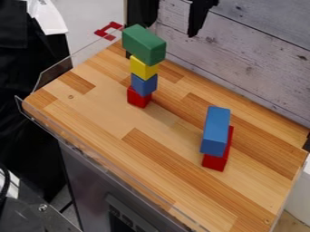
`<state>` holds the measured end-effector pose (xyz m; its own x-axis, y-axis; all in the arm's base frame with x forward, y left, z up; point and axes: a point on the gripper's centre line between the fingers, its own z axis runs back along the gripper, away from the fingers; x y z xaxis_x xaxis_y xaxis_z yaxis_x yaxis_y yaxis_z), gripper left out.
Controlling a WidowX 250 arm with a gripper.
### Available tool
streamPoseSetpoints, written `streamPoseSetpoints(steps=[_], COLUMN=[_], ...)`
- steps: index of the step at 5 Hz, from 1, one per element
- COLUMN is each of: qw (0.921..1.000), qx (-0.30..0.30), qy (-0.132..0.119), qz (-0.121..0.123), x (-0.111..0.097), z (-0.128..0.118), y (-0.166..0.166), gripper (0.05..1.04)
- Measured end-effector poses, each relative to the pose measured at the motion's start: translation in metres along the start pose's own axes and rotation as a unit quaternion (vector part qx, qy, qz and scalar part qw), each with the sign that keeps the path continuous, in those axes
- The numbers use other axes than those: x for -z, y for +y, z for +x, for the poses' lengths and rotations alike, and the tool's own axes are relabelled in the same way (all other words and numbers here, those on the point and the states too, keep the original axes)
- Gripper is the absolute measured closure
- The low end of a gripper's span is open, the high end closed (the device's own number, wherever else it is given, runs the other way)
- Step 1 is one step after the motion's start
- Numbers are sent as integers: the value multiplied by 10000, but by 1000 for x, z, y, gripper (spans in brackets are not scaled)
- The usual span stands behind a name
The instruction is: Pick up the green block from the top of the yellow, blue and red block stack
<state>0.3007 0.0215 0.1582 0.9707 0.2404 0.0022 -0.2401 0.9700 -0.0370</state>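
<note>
I have the gripper (171, 31) hanging in at the far side of the scene, pointing down over the far part of the wooden table (91, 102), in front of the pale plank wall (260, 50). Its two dark fingers stand apart, with the planks visible between them and nothing clamped there. The right finger narrows to a point and slants slightly toward the left as it goes down; the tip of the left one I can't make out, since it runs down behind the green block (142, 44). That block is the thing nearest my gripper, and it sits at the top of a stack toward the far left. Under it I see a yellow cube (143, 68), then a blue cube (144, 84), and a red cube (138, 97) at the bottom on the wood. The green block is longer than the cube it rests on and overhangs it. Nearer and to the right, well apart from the stack, a long blue block (216, 124) lies on top of a red block (214, 163), which shows along its right side and at its near end.
</note>
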Motion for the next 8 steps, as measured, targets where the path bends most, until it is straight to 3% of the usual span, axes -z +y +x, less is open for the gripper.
streamPoseSetpoints(steps=[1, 2, 3, 4, 5, 6, 7, 8], qw=[9998, 9985, 9951, 9887, 9604, 9233, 8712, 8571], qx=[9, -526, -939, -1479, -2774, -3772, -4798, -5038], qy=[175, 169, 244, 106, -242, -715, -1037, -1074], qz=[27, 3, -184, -214, 83, 140, 47, -25], x=[10, 10, 9, 0, -15, -10, -6, -1], z=[-2, -1, -1, 0, 7, 12, 10, 11], y=[0, 3, 14, 19, 29, 34, 34, 33], gripper=[85, 85, 85, 85, 85, 85, 85, 85])
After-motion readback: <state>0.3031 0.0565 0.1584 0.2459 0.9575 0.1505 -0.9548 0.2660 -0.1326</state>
